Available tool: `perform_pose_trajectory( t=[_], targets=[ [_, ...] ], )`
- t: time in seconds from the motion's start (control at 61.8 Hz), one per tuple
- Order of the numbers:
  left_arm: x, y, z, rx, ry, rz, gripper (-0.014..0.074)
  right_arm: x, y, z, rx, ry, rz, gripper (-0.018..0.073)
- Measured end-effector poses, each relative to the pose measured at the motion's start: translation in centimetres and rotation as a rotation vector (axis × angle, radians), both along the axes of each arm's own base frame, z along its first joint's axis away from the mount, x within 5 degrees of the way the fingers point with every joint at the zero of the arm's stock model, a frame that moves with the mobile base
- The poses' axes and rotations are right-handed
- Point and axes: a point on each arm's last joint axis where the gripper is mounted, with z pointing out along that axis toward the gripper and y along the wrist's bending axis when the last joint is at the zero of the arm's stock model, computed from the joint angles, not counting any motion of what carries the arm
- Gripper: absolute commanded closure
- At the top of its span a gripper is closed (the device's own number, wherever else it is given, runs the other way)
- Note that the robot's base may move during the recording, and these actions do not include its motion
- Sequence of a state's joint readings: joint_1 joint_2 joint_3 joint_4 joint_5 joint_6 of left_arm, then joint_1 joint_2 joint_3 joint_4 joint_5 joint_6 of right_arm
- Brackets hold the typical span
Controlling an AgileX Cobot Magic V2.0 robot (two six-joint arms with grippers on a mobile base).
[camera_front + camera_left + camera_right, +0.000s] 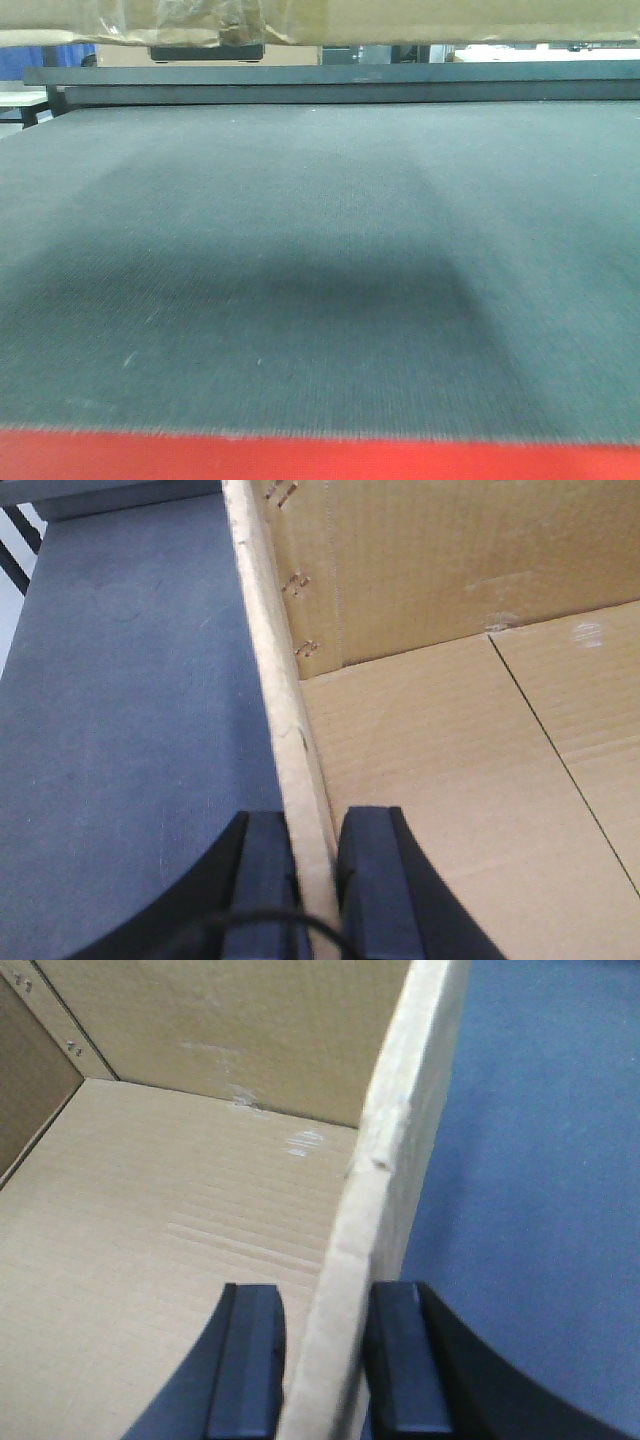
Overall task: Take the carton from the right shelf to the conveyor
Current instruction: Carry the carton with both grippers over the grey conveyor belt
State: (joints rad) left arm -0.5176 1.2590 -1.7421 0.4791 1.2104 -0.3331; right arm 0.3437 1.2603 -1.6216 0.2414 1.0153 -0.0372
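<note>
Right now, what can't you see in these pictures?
- Front view: the carton is cut off by the top edge; only its taped bottom shows.
- Wrist views: the bottom edge cuts off the left gripper and right gripper.
- The right shelf: in no view.

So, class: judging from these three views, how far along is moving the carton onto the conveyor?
Apparently done: the carton is off the shelf, since it hangs over the conveyor and casts a shadow there. In hand: the left end effector and right end effector each pinch a carton wall. Left to do: lowering and releasing it. The front view shows a gap beneath it.
</note>
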Motion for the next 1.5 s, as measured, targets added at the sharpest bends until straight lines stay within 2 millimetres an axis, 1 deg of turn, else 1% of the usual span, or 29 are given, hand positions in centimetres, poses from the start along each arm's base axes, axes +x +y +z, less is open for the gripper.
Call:
perform_pose_trajectory(
  t=[1.504],
  targets=[
    [0.00, 0.00, 0.00, 0.000, 0.000, 0.000, 0.0617, 0.00, 0.00, 0.00, 0.000, 0.000, 0.000, 0.0626]
  ],
)
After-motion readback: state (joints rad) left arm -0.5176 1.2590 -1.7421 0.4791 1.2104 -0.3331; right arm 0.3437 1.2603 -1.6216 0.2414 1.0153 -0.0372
